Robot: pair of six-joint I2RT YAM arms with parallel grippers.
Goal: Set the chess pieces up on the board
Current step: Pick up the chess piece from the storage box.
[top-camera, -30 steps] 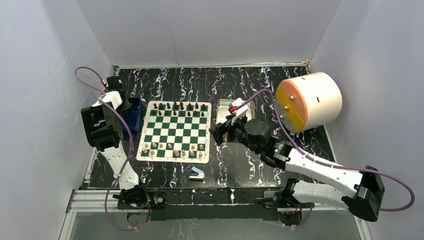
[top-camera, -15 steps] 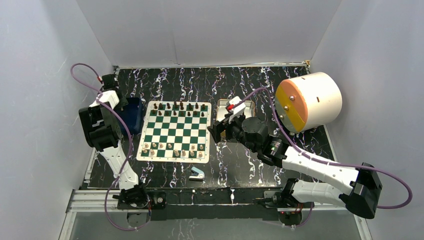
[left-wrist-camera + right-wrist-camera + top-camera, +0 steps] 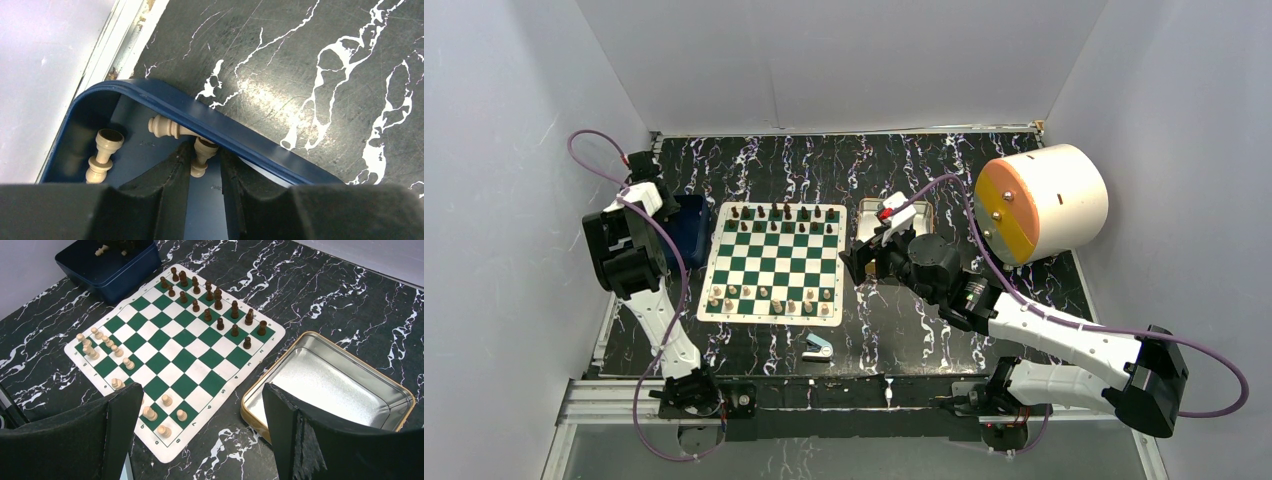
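Left fingers (image 3: 170,185): close together inside the blue tray (image 3: 225,132), with a pale piece (image 3: 202,155) lying between their tips against the tray wall; I cannot tell whether they press it.
Right fingers (image 3: 117,425): wide apart and holding nothing, above the desk (image 3: 904,320) between the board and the silver tin (image 3: 330,385).
Board (image 3: 185,360): flat on the desk, between tray and tin.
Dark pieces (image 3: 218,299): upright along the board's far rows.
Pale pieces (image 3: 166,400): upright along the near rows, unevenly spaced.
Tray contents: two more pale pieces (image 3: 102,155) lying on their sides.
Stapler (image 3: 818,347): on the desk, near the board's near edge.
White cylinder (image 3: 1039,203): far right, orange face toward the board.
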